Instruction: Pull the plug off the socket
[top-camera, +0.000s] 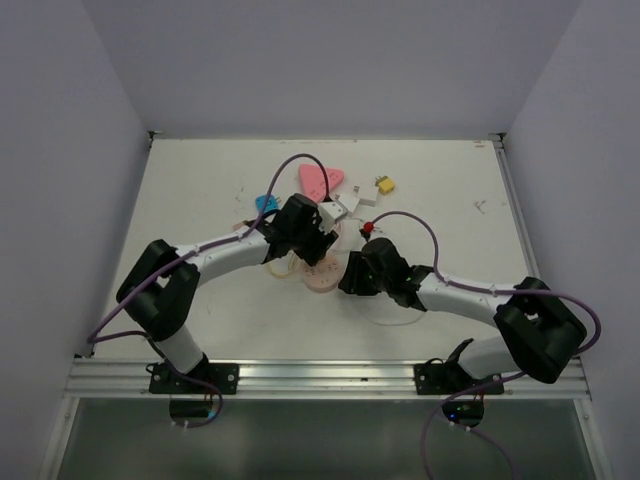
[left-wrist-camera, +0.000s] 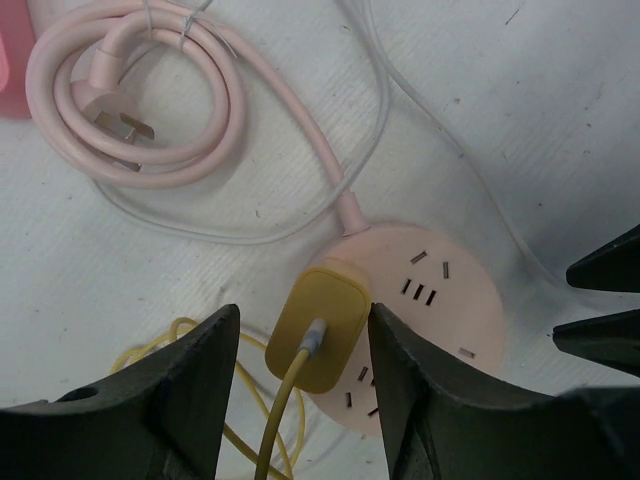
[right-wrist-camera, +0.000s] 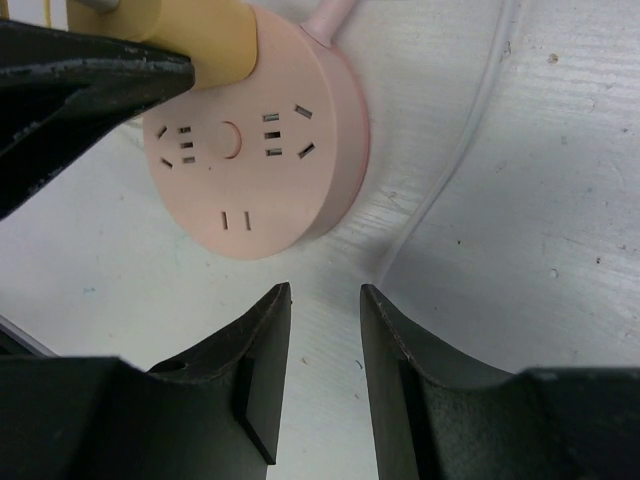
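A round pink socket (left-wrist-camera: 440, 300) lies flat on the white table, with a yellow plug (left-wrist-camera: 322, 322) pushed into its far side and a yellow cable (left-wrist-camera: 275, 420) trailing off it. My left gripper (left-wrist-camera: 303, 310) is open and straddles the plug. Its right finger (left-wrist-camera: 410, 380) rests against the plug's edge, while its left finger (left-wrist-camera: 190, 390) stands a little off it. My right gripper (right-wrist-camera: 322, 295) hovers over bare table just beside the socket (right-wrist-camera: 250, 160), open narrowly with nothing between its fingers. From above, both grippers meet at the socket (top-camera: 322, 283).
The socket's pink cord (left-wrist-camera: 130, 100) lies coiled beyond it, and a thin white cable (left-wrist-camera: 440, 140) loops past. Farther back are a pink heart-shaped piece (top-camera: 322, 180), a blue piece (top-camera: 266, 203), a yellow piece (top-camera: 384, 184), a red knob (top-camera: 367, 228) and a white adapter (top-camera: 345, 208).
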